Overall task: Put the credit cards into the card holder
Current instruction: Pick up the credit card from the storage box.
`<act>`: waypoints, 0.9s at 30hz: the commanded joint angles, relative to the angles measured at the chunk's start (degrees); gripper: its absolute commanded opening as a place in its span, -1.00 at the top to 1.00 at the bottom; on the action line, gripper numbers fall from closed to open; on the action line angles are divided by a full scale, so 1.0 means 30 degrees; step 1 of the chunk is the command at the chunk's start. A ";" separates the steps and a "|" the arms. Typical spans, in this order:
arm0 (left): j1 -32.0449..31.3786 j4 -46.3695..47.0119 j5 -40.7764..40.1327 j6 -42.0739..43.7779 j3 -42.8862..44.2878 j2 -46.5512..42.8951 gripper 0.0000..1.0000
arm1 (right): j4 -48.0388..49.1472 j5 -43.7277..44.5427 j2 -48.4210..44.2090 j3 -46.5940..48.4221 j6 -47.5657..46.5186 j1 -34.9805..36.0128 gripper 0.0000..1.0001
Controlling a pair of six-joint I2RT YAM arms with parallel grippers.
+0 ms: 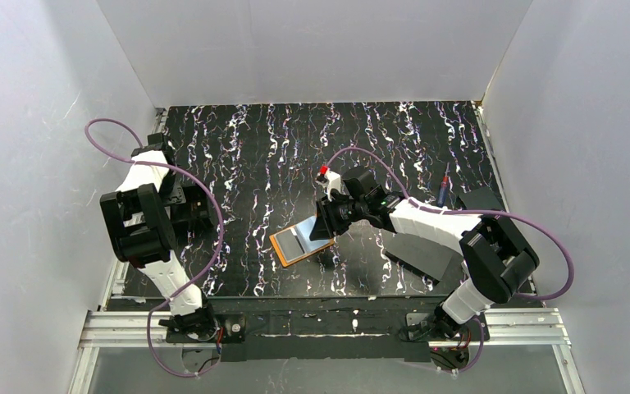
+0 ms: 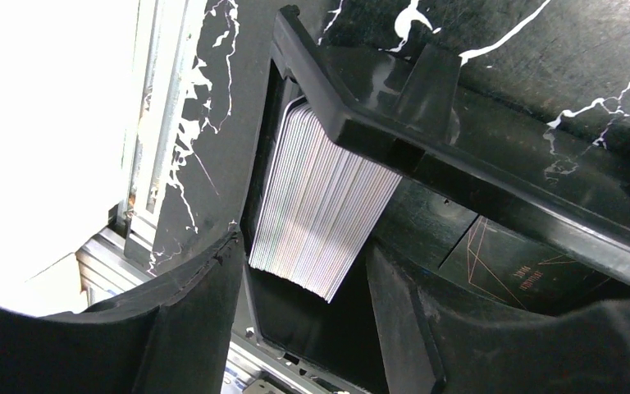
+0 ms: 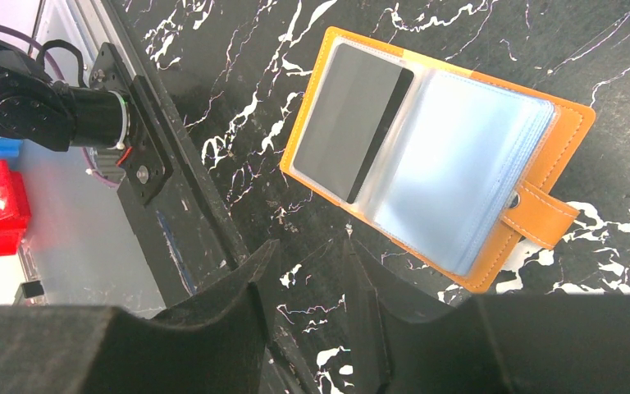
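Your right end effector [image 3: 310, 271], spread and empty, was the nearer one to the open orange folding card holder [image 3: 451, 156], which lay diagonally toward the frame's upper right.

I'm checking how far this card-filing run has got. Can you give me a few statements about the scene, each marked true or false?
1. The card holder lies open on the table. True.
2. One of its clear sleeves holds a card. True.
3. The right gripper grips a card. False: its jaws are apart and empty, just short of the holder.
4. The stack of cards lies loose beside the holder. False: it stands on edge in a black tray, well away from the holder.
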 commanded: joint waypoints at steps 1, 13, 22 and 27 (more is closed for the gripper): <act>0.0152 -0.0687 -0.1193 -0.0001 0.0558 -0.0755 -0.08 | 0.0507 0.0025 -0.0816 -0.0101 -0.0166 -0.0052 0.14; 0.0141 -0.0894 -0.0994 0.0011 0.0689 -0.1186 0.08 | 0.0631 -0.0035 -0.0817 -0.0189 -0.0093 -0.0040 0.14; 0.0142 -0.1010 -0.0878 0.0005 0.0787 -0.1234 0.30 | 0.0749 -0.0115 -0.0819 -0.0248 -0.0050 -0.0033 0.14; 0.0141 -0.1219 -0.0779 -0.0081 0.0974 -0.1111 0.44 | 0.0777 -0.0122 -0.0820 -0.0277 -0.0050 -0.0021 0.14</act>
